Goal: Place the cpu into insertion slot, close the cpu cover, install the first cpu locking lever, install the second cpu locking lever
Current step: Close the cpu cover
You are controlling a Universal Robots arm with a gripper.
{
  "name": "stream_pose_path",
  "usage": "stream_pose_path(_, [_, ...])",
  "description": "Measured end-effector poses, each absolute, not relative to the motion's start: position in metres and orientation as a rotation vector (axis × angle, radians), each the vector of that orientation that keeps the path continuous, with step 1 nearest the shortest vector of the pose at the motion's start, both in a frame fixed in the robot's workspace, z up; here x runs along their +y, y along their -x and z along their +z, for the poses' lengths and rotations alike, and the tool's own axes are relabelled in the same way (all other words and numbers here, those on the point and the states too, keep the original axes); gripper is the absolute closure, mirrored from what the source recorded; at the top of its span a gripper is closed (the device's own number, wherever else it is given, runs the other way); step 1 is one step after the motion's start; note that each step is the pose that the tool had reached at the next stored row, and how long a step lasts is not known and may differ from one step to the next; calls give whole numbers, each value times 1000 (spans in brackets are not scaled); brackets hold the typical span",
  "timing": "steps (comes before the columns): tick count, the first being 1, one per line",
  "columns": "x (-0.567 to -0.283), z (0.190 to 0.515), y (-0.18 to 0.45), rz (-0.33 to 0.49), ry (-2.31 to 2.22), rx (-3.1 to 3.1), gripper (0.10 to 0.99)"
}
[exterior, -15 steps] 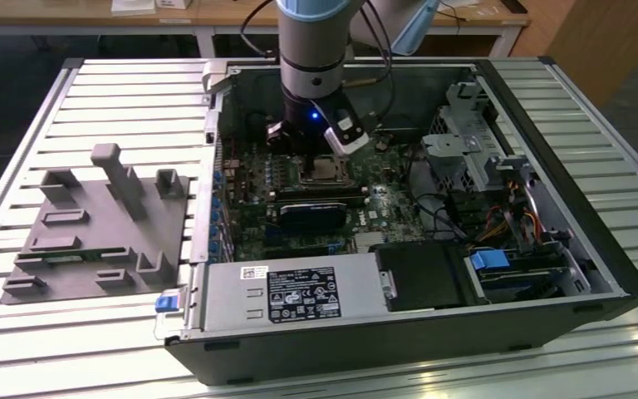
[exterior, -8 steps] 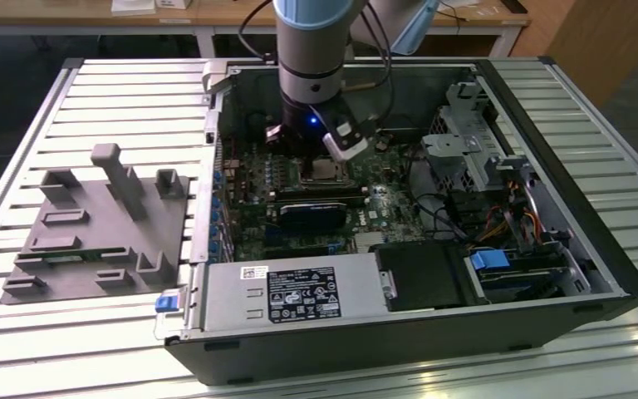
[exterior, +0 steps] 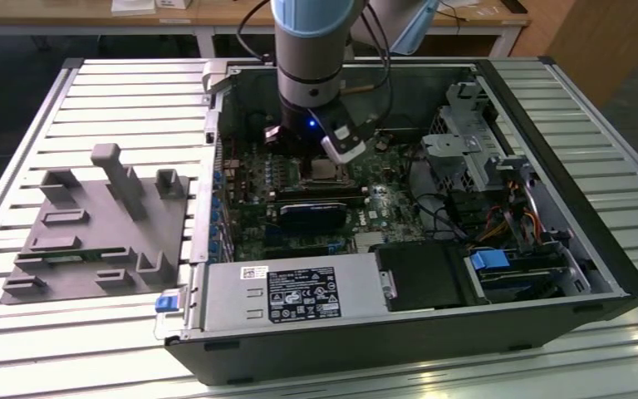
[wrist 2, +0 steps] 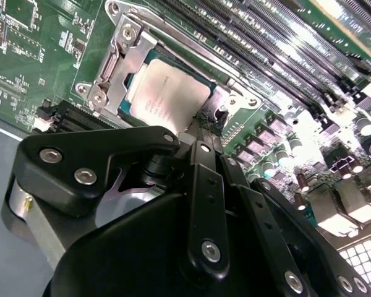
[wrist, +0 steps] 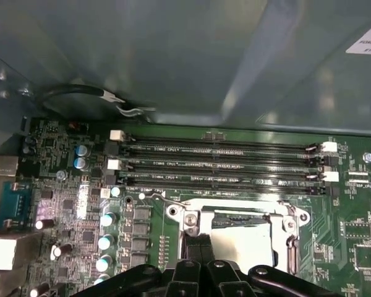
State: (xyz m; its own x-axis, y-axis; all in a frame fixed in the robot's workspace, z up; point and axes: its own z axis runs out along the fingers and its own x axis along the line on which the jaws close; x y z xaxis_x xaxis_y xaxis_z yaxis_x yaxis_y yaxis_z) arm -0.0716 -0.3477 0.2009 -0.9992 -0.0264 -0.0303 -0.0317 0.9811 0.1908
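Observation:
The cpu [wrist 2: 167, 93] lies in the insertion slot [wrist 2: 99, 96] on the green board, its silvery face up. The cpu cover [wrist 2: 114, 62] rests flat over it, framing the chip. In the first wrist view the cpu [wrist: 244, 241] shows through the cover [wrist: 235, 207]. A thin metal locking lever [wrist 2: 191, 49] runs along the socket's side toward the memory slots. My gripper [wrist 2: 204, 131] is down at one edge of the socket, fingers pressed together and shut, with nothing visible between them. In the exterior view the gripper [exterior: 331, 162] sits just over the socket [exterior: 325, 173] inside the case.
Long black memory slots [wrist: 216, 164] run beside the socket. A black cooler block [exterior: 313, 212] lies nearer the power supply [exterior: 286, 291]. Cables and a drive cage [exterior: 474, 150] crowd the exterior view's right. A grey fixture [exterior: 103, 224] stands outside the case.

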Motion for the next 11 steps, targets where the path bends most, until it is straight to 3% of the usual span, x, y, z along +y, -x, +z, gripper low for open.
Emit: stream_pose_path(11, [-351,198,72,336,45,3095,980])
